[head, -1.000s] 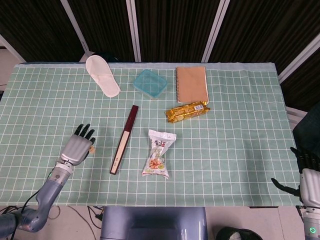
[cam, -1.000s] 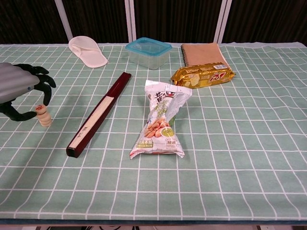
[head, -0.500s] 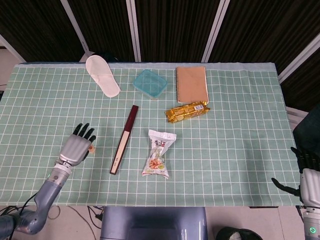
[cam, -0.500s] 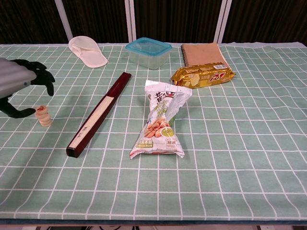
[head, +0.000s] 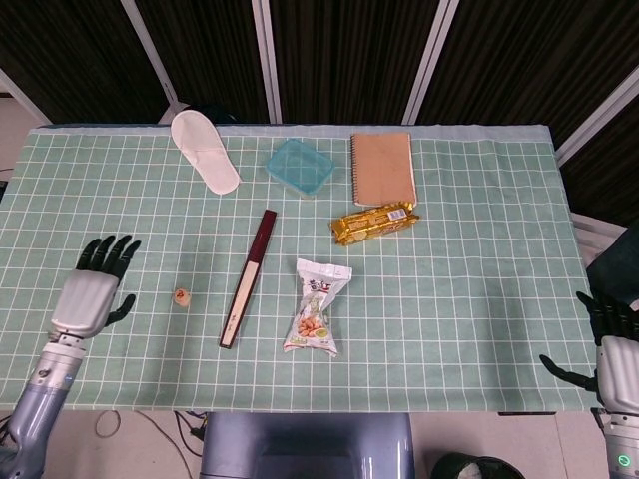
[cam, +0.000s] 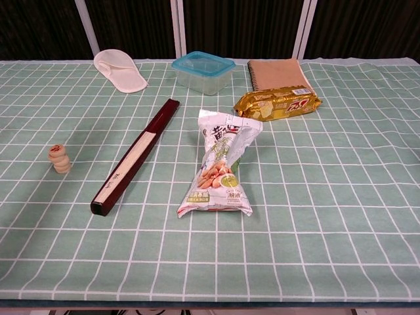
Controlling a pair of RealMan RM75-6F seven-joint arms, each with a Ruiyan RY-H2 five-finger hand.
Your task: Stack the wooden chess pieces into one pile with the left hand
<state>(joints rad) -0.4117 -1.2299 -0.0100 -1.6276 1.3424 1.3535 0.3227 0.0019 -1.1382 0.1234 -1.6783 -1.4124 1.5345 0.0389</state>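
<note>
The wooden chess pieces (cam: 60,158) stand as one short pale column of rounded discs, the top one marked red, just to the right of the left hand (head: 88,292) and apart from it. That hand is released, its dark fingers spread and holding nothing, its grey ribbed back turned up. Further right of the stack lies a long dark-red folded fan (cam: 134,156) with a pale strip, then a crinkled white printed snack bag (cam: 222,167). Beyond sit a white fabric slipper (cam: 119,69), a translucent box with a teal lid (cam: 203,73), a brown spiral notebook (cam: 275,70) and a shiny gold biscuit pack (cam: 277,104). The right hand (head: 611,349) hangs off the table's right edge, fingers apart, empty. A green cloth gridded in white (cam: 328,197) covers the table; dark panels with pale frames stand behind.
</note>
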